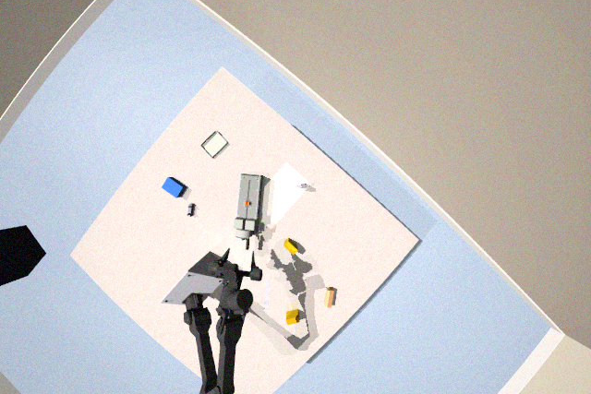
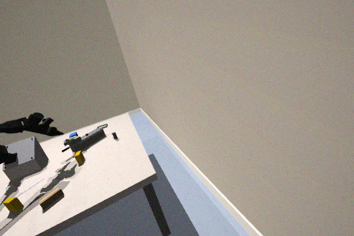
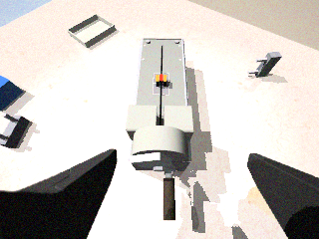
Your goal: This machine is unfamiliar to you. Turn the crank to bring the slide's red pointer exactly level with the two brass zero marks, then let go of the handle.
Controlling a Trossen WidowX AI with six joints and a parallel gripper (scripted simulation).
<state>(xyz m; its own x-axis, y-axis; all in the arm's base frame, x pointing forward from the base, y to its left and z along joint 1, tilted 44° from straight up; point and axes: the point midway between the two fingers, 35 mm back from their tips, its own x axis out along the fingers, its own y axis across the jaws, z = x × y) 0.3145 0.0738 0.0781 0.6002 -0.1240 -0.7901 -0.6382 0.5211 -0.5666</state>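
The machine (image 1: pixel 249 194) (image 2: pixel 89 140) (image 3: pixel 174 65), a long grey slotted body with a pale blocky end, lies well inside the table's edges. Its red pointer (image 1: pixel 247 203) (image 2: pixel 86 134) (image 3: pixel 160 78) sits partway along the slot, seemingly between small yellow marks; exact alignment is unclear. A dark brown handle (image 1: pixel 247 244) (image 2: pixel 66 149) (image 3: pixel 169 199) projects from the blocky end.

A bare-walled workshop or lab, shown by the cranked machine (image 1: pixel 249 194) (image 2: pixel 91 142) (image 3: pixel 150 90) on a table (image 1: pixel 214 108) (image 2: pixel 114 167) (image 3: pixel 224 30).

Blue block (image 1: pixel 173 186) (image 2: pixel 73 134) (image 3: pixel 9 94) lies left of centre from above; shallow tray (image 1: pixel 214 144) (image 3: pixel 93 31) near the table's far corner. Two yellow blocks, (image 1: pixel 290 245) (image 2: pixel 79 157) and (image 1: pixel 292 316) (image 2: pixel 13 204), sit apart; tan piece (image 1: pixel 329 297) (image 2: pixel 51 199), probably wooden, lies nearby.
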